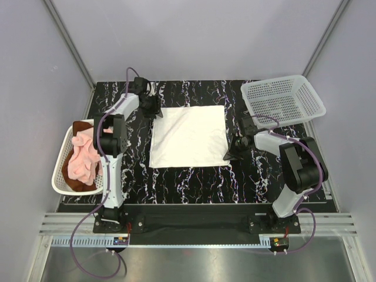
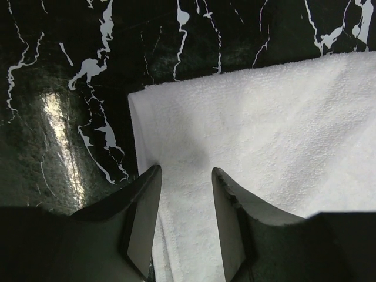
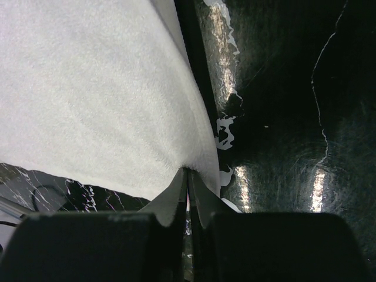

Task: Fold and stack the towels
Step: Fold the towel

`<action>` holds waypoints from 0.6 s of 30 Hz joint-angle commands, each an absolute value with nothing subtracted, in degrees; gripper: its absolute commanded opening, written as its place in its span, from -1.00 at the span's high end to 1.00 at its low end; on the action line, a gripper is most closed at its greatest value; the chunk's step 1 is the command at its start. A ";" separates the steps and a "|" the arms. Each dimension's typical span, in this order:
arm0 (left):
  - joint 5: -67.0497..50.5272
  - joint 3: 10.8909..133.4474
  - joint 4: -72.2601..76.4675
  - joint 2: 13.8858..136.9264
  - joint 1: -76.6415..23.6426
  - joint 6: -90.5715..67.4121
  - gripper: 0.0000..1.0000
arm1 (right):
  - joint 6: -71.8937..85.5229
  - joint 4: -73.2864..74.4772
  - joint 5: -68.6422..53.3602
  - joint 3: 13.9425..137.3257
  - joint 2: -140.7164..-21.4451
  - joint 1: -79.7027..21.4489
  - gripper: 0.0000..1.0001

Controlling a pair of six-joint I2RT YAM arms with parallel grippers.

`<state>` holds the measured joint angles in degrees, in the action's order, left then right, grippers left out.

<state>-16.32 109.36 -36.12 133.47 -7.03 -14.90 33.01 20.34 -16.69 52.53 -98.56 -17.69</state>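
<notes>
Here's the white towel [image 1: 189, 136], spread flat in the middle of the black marbled worktop [image 1: 194, 182]. The left tool [image 2: 187, 170] sits at the towel's far left corner. Its jaws are roughly half apart, and the gap hangs over the cloth just inside the left edge. Nothing is gripped; the terry lies loose between the fingers.

Over at the towel's near right corner, the right tool [image 3: 188, 174] has its jaws pressed almost together. The cloth's edge runs right down into that thin slit, so it's got a pinch of the white towel.

Left of the white towel, at the worktop's side, a white mesh basket [image 1: 59, 170] holds the pink towel [image 1: 82, 154], bunched on top of the rust-brown towel [image 1: 73, 183]. Beyond the white towel's far right corner stands a second mesh basket [image 1: 282, 100].
</notes>
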 commanded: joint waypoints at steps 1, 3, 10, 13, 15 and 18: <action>-14.33 111.00 -33.66 131.84 -6.24 -13.27 0.08 | 31.11 20.13 -12.39 50.27 -101.42 -18.28 0.88; -13.28 110.66 -33.66 131.31 -6.24 -12.83 0.07 | 30.67 20.48 -11.95 50.27 -101.34 -18.28 0.88; -12.39 109.78 -32.70 130.08 -6.15 -11.25 0.03 | 30.15 20.83 -11.42 49.31 -100.37 -18.28 0.89; -13.53 110.21 -32.17 130.69 -5.98 -10.99 0.03 | 29.97 20.83 -11.34 49.13 -100.28 -18.28 0.89; -15.29 110.30 -31.30 130.96 -5.80 -10.81 0.03 | 29.88 20.92 -11.25 49.31 -100.11 -18.28 0.89; -16.52 110.65 -30.32 131.22 -5.89 -10.72 0.07 | 29.79 20.92 -11.25 49.22 -100.20 -18.28 0.90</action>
<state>-14.37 109.34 -33.91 133.47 -6.22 -11.92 32.36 19.40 -16.67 51.75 -98.04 -17.69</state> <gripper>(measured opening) 0.473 0.056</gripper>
